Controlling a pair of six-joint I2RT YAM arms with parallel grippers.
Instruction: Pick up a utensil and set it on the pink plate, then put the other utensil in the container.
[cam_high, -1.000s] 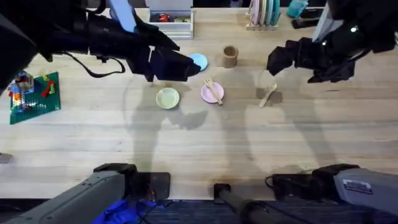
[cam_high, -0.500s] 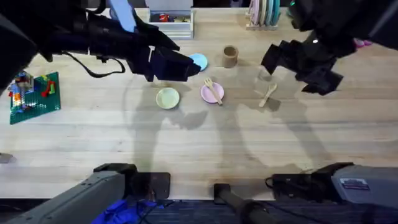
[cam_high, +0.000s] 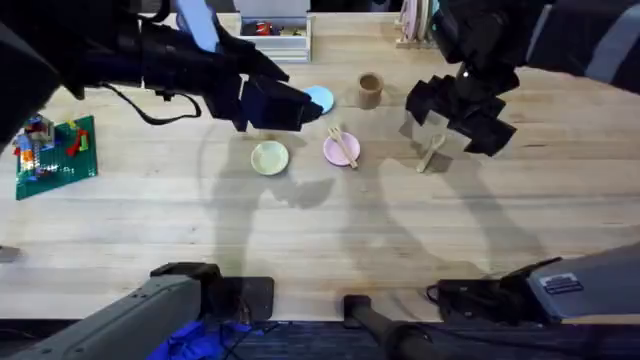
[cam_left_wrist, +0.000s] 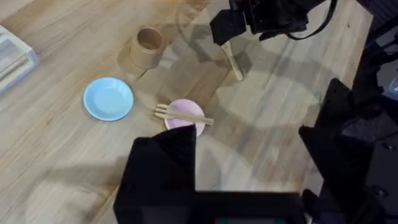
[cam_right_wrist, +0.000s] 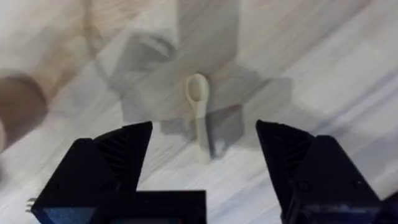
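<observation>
The wooden fork lies across the small pink plate at mid-table; in the left wrist view the fork lies on the pink plate too. The wooden spoon lies flat on the bare table to the right of it. My right gripper hovers just above the spoon, open, and the spoon shows between its fingers in the right wrist view. The tan container stands upright behind the plate. My left gripper hangs over the light blue plate.
A yellow-green plate sits left of the pink one. A green brick baseplate lies at the far left. A white tray and a rack of plates stand along the back edge.
My right gripper has swung left and come in over the spoon. The left arm, the fork and the plates have stayed put.
</observation>
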